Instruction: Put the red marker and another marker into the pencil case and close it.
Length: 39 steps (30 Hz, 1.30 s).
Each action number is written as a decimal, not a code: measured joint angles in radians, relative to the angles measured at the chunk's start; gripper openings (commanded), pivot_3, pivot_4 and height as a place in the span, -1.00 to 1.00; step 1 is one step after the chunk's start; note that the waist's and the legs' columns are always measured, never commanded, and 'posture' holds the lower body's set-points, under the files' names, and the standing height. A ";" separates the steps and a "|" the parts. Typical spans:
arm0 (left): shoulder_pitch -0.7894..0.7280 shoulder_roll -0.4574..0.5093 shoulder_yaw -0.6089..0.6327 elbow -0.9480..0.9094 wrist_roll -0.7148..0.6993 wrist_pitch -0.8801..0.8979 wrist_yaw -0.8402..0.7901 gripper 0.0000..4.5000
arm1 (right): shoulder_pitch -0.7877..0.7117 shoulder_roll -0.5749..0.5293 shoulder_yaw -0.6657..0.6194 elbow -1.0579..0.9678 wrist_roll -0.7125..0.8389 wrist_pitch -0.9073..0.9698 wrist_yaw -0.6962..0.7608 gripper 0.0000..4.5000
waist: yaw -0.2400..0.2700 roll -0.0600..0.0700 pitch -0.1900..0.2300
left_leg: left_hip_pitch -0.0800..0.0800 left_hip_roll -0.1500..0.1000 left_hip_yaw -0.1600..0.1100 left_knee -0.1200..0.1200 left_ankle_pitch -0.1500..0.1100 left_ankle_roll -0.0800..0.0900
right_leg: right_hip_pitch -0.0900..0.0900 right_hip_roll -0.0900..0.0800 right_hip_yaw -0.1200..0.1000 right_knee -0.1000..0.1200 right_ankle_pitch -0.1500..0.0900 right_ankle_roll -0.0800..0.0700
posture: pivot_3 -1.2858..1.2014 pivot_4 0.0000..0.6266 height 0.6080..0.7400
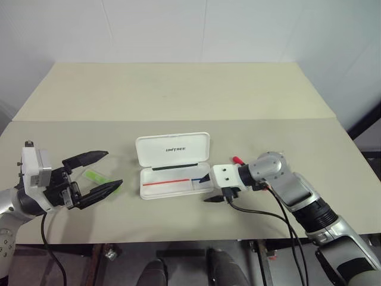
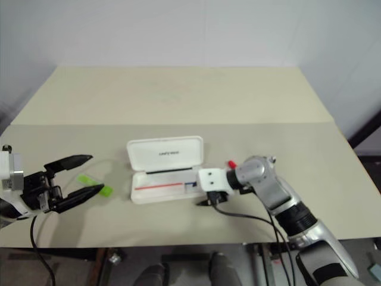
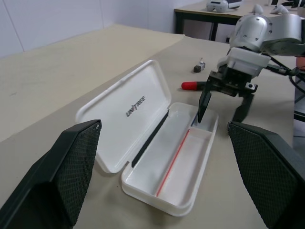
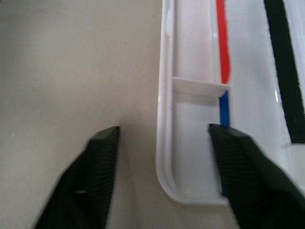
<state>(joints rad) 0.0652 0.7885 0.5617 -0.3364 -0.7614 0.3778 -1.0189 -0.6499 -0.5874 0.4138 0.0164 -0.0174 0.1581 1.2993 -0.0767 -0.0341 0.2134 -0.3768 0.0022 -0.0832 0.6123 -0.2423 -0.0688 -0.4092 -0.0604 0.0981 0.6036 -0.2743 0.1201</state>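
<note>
Lying open at the centre of the head view, the pencil case [image 1: 172, 173] has its lid tipped back toward the top of the frame and its tray toward the bottom, long axis running left to right. It looks like thin, stiff, light plastic that would skate on the table [image 1: 178, 95] if nudged, so I judge closing it wants a push on the lid's far edge with the tray steadied. A black strip along the hinge side may be the barrel of the red marker [image 1: 238, 159], though I cannot tell; a red cap shows just right of the case, behind the right wrist, pointing to the upper left. Slim, hard and smooth, it is best pinched mid-barrel, across its length. The green marker [image 1: 93, 176] lies left of centre, slanting down to the right, stubby and slick; again a grip across the middle suits it. The left gripper [image 1: 105, 171] hovers spread around it without touching. The right gripper [image 1: 209, 188] stands spread, empty, straddling the tray's front long wall near its right end.
</note>
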 measured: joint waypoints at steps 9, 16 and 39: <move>-0.064 -0.009 -0.073 0.035 0.013 -0.020 -0.010 1.00 | 0.000 -0.063 -0.083 -0.049 0.113 0.047 0.046 0.98 | 0.000 0.000 0.000 | 0.000 0.000 0.001 0.000 0.000 0.000 | 0.000 0.000 0.000 0.001 0.000 0.000 | 0.03 -0.52 1.00; -0.085 -0.029 -0.111 0.035 0.012 -0.024 -0.032 1.00 | -0.055 -0.115 -0.163 0.002 0.137 0.085 0.016 0.98 | -0.001 0.000 0.000 | 0.000 0.000 0.001 0.000 0.000 0.000 | 0.000 0.000 0.001 0.001 0.000 0.000 | 0.03 -0.52 1.00; -0.068 -0.034 -0.130 0.039 0.016 -0.072 -0.096 1.00 | -0.058 -0.120 -0.168 0.195 -0.017 0.245 -0.151 0.98 | -0.004 0.000 0.001 | 0.000 0.000 0.008 0.001 -0.002 0.003 | -0.002 0.000 0.006 0.000 0.000 0.002 | 0.03 -0.52 1.00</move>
<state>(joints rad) -0.0027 0.7549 0.4316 -0.2975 -0.7458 0.3053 -1.1145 -0.7076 -0.7074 0.2457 0.2110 -0.0340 0.4031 1.1482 -0.0804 -0.0343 0.2142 -0.3766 0.0021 -0.0755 0.6133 -0.2442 -0.0660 -0.4109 -0.0603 0.1041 0.6033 -0.2740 0.1224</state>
